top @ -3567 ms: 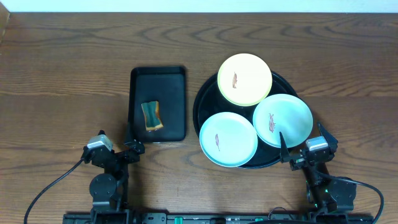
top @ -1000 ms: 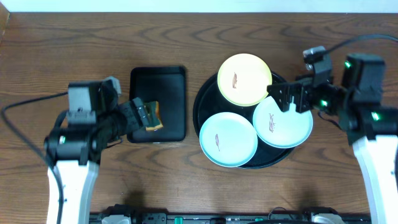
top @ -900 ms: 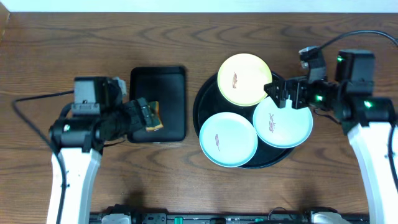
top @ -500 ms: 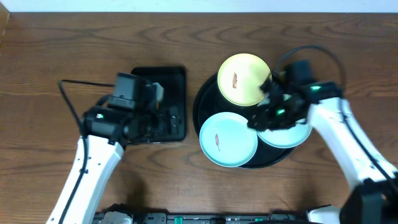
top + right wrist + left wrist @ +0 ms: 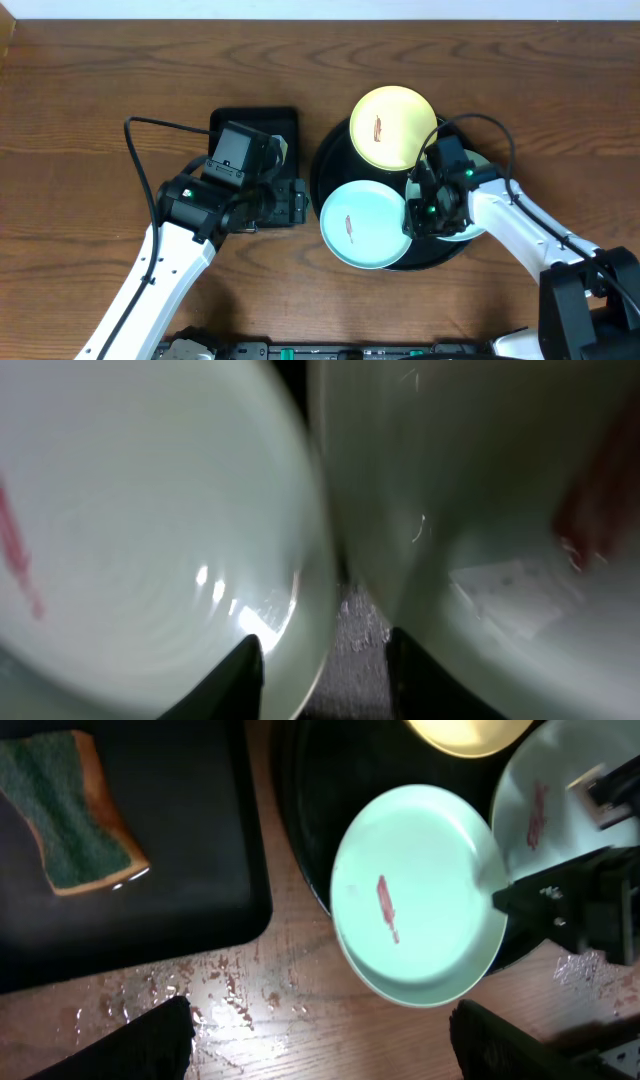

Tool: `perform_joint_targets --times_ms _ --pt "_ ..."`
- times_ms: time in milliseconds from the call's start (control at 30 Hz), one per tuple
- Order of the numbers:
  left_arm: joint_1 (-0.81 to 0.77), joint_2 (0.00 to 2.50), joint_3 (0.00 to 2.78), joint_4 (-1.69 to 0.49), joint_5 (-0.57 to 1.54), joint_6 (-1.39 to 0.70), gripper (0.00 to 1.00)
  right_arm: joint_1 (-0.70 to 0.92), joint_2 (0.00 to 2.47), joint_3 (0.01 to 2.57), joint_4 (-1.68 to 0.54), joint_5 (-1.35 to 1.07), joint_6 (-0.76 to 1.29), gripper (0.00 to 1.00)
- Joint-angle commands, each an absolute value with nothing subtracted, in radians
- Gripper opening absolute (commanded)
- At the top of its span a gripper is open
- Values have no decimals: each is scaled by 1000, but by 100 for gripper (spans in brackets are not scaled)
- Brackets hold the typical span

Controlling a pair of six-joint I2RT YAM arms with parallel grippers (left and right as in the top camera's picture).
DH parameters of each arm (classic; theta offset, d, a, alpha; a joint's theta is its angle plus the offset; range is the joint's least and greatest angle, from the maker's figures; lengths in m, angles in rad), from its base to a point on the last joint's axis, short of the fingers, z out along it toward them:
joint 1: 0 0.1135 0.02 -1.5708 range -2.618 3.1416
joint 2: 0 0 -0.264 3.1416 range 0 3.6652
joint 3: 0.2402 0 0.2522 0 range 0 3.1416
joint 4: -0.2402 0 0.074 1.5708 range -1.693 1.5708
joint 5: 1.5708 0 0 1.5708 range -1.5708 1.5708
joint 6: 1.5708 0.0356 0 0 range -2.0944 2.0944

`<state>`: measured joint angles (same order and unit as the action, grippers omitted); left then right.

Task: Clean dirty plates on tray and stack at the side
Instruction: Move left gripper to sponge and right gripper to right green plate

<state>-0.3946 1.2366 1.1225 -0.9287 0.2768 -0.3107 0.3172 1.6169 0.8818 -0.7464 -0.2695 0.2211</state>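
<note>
The round black tray (image 5: pixel 322 165) holds three plates, each with a reddish smear. The pale yellow plate (image 5: pixel 393 127) is at the back and one aqua plate (image 5: pixel 362 226) at the front left. My right arm largely covers the other aqua plate (image 5: pixel 478 160). My right gripper (image 5: pixel 420 210) is down at the seam between the two aqua plates. In the right wrist view its gripper (image 5: pixel 330 665) stands part open: one finger over the left plate (image 5: pixel 150 540), the other over the right plate (image 5: pixel 480 480). My left gripper (image 5: pixel 330 1045) hangs open and empty over wet wood.
A rectangular black tray (image 5: pixel 190 910) lies left of the round one, with a green and orange sponge (image 5: pixel 70 820) on it. My left arm (image 5: pixel 235 165) covers this tray from above. Water drops (image 5: pixel 215 990) wet the wood in front of it.
The left arm swung right, over the rectangular tray and past the sponge. The right arm came down and left between the two aqua plates, and its jaws narrowed.
</note>
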Motion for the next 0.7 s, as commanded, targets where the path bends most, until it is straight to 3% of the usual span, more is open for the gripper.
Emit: perform_joint_targets --times_ms 0,133,167,467,667 --pt "-399 1235 1140 -915 257 -312 80 323 1624 824 -673 -275 233 32" --pt "-399 1235 1138 -911 257 -312 78 323 1623 816 -603 -280 232 6" --pt "-399 1235 1138 -911 257 -312 78 322 1623 817 -585 -285 233 4" --pt "-399 1235 1137 -910 257 -312 78 298 1623 826 -533 -286 286 4" --pt "-399 1235 1137 -896 257 -312 77 236 1623 829 -438 -285 427 1"
